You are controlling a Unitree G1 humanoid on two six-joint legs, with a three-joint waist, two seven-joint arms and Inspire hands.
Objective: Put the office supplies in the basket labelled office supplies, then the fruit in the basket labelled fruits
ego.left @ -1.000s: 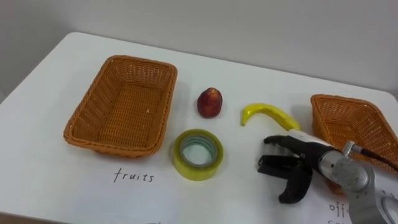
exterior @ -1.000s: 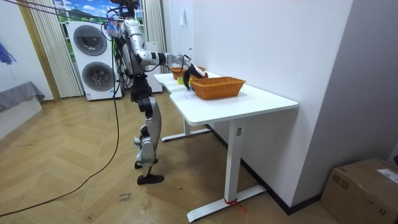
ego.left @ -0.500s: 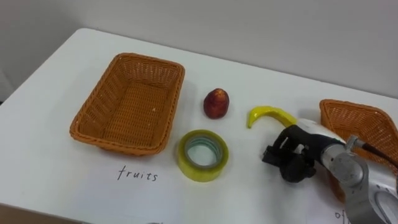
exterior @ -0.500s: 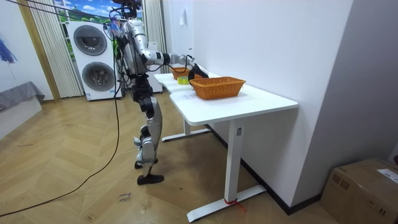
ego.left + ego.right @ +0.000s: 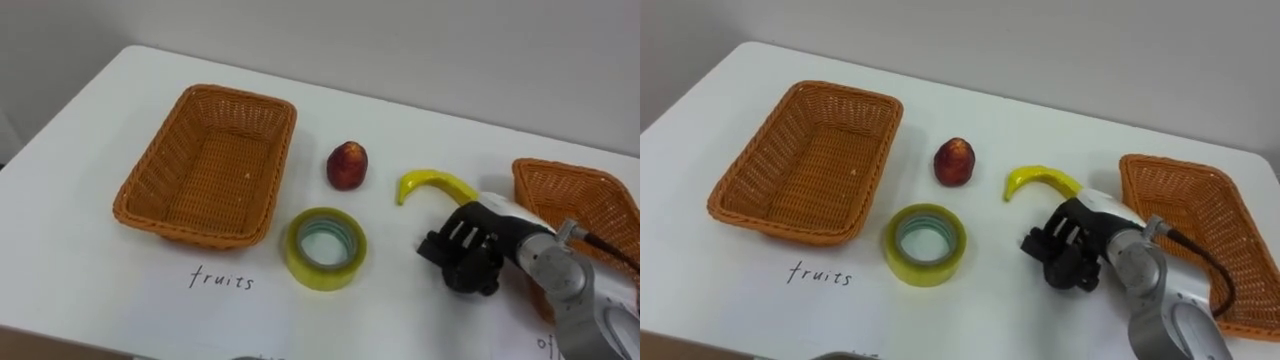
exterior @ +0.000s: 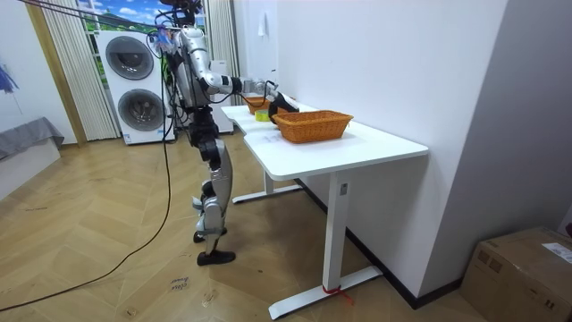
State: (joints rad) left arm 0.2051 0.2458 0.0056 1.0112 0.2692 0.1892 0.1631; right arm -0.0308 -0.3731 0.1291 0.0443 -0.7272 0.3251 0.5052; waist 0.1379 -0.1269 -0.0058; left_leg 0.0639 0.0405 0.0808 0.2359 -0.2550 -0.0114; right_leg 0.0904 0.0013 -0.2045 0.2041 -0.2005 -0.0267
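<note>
Right robot hand (image 5: pixel 466 257) over the bench (image 5: pixel 400 310), fingers curled on a small black object, just beside the banana (image 5: pixel 430 184) (near side).

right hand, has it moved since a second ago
Yes. The right hand, spread open then, has curled around a small black object, its tips drawn back toward the banana.

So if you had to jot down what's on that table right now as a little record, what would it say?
Table: white
Left wicker basket: empty, at the robot's left
Right wicker basket: at the robot's right
Red apple: on the table, beside the left wicker basket
Banana: on the table, right of the apple
Yellow tape roll: lying flat, nearer the robot than the apple
Right hand: fingers curled, holding a small black object, just on the near side of the banana
</note>
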